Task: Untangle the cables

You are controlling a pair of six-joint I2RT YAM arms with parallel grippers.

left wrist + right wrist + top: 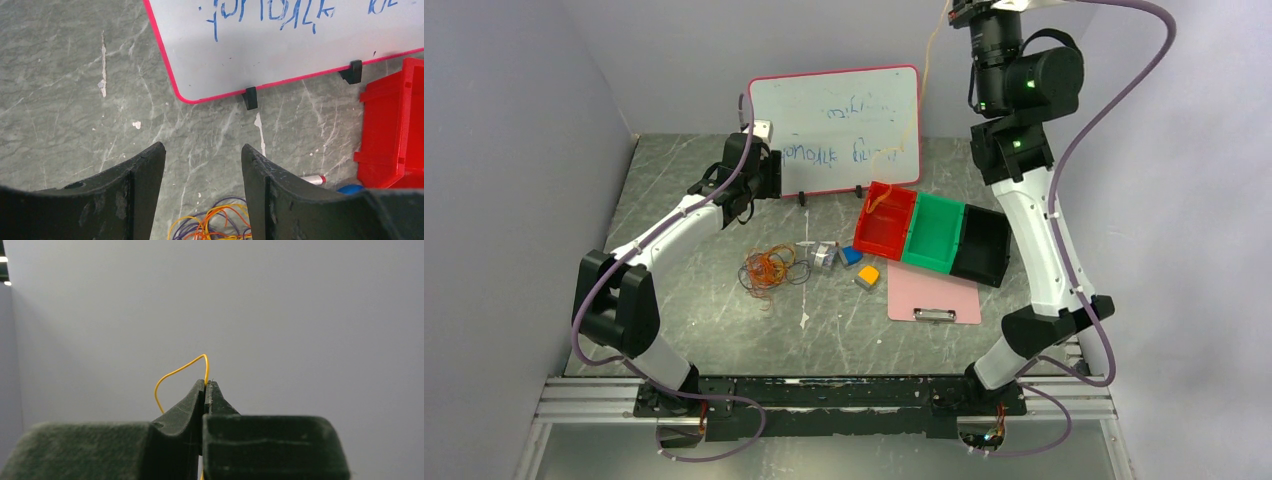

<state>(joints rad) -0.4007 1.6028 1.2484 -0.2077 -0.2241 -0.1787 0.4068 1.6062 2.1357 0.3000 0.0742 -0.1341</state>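
You are looking at plain pale grey walls (pixel 514 150) that close in the desk (pixel 724 340) on three sides. Its top is grey and stone-patterned, with white scuffs. A pink-framed whiteboard (pixel 824 120) with blue scribbles stands against the back wall. Two small lights (pixel 4 259) glow high in the right wrist view.
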